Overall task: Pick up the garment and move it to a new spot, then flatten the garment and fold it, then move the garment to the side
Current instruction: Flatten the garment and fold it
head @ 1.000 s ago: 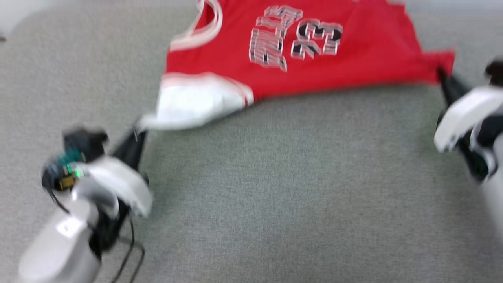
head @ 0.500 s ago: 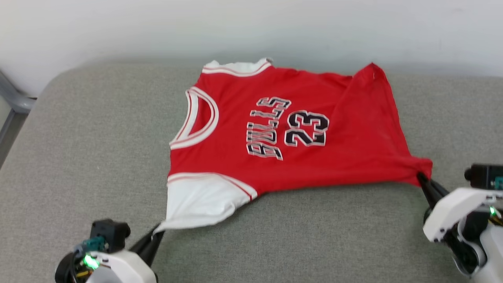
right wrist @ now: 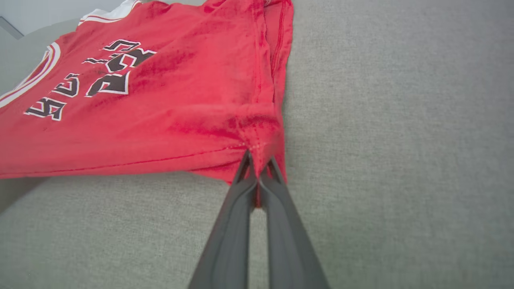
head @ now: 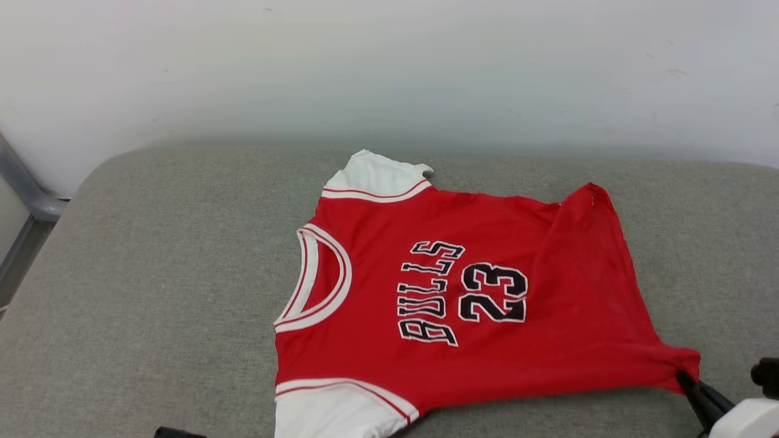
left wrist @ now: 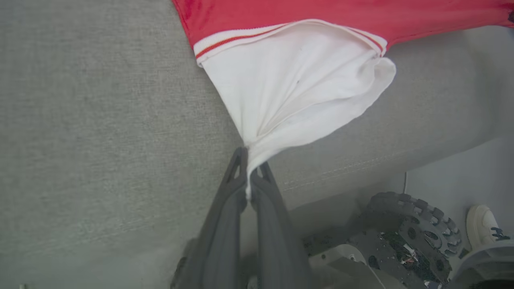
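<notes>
The garment [head: 487, 304], a red jersey with white sleeves and a black "BULLS 23" print facing up, lies spread sideways on the grey cushion [head: 152, 292]. My left gripper [left wrist: 249, 174] is shut on the tip of the near white sleeve [left wrist: 297, 92], which is pulled into a cone toward the fingers. My right gripper [right wrist: 258, 166] is shut on the garment's red bottom corner [right wrist: 257, 140]; in the head view its fingers [head: 694, 389] pinch that corner at the lower right. The far sleeve [head: 374, 176] lies flat near the back.
A pale wall [head: 389, 67] rises behind the cushion, and a grey metal frame [head: 24, 201] stands at its left end. Below the cushion's front edge the left wrist view shows the robot's base with a treaded wheel [left wrist: 413, 237] and a white shoe [left wrist: 484, 222].
The head camera has tilted upward, so the picture slid down and both arms dropped toward the bottom edge. Both grippers keep their hold on the jersey, which has come to lie flatter.
</notes>
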Robot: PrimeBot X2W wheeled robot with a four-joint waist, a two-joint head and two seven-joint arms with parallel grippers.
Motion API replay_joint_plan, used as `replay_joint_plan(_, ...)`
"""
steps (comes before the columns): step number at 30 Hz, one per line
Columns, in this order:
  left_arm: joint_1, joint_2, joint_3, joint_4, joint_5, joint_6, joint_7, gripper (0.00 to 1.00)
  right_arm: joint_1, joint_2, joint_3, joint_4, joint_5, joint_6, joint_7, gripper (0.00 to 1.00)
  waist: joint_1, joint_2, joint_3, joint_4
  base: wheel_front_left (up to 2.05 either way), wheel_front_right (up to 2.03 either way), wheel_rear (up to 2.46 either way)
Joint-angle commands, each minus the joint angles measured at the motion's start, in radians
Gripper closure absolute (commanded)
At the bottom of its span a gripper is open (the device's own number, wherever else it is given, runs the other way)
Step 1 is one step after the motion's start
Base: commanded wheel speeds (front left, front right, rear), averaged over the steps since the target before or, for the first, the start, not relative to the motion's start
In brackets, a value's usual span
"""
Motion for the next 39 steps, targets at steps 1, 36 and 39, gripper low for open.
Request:
replay_joint_plan(1,0.023,0.012,-0.004,-0.016,-0.013,-0.002,0.011,1.0,0.038,-0.008,-0.016,-0.025,-0.001,-0.002,0.009,1.0,0.0002,-0.0001,-0.003,-0.003,0.0,0.0,0.0)
replay_joint_plan(36,-0.538,-0.006,0.02,0.15,0.206,-0.113,0.047,1.0,-0.175,0.083,-0.093,-0.22,-0.096,-0.001,0.322,1.0,0.0002,-0.0001,0.281,-0.078,0.0,0.0,0.0)
replay_joint_plan(39,-0.587,-0.027,0.01,0.195,0.217,-0.131,0.048,1.0,-0.218,0.088,-0.079,-0.183,-0.103,-0.001,0.33,1.0,0.0002,-0.0001,0.304,-0.077,0.0,0.0,0.0)
